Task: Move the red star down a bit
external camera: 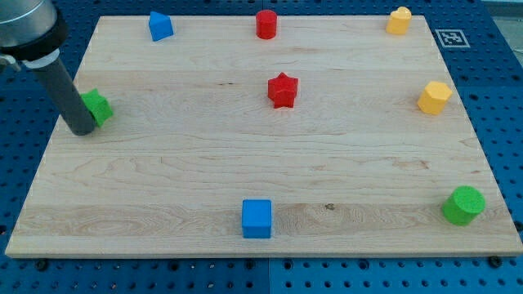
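Note:
The red star (283, 90) lies on the wooden board (245, 163), a little above the board's middle. My tip (82, 131) rests at the view's left edge of the board, touching or just beside the left side of a green block (98, 105). The tip is far to the left of the red star, and slightly lower in the view.
A blue block (160, 26), a red cylinder (266, 24) and a yellow block (399, 20) line the view's top. A yellow hexagonal block (434, 97) is at the right, a green cylinder (463, 205) at bottom right, a blue cube (257, 218) at bottom centre.

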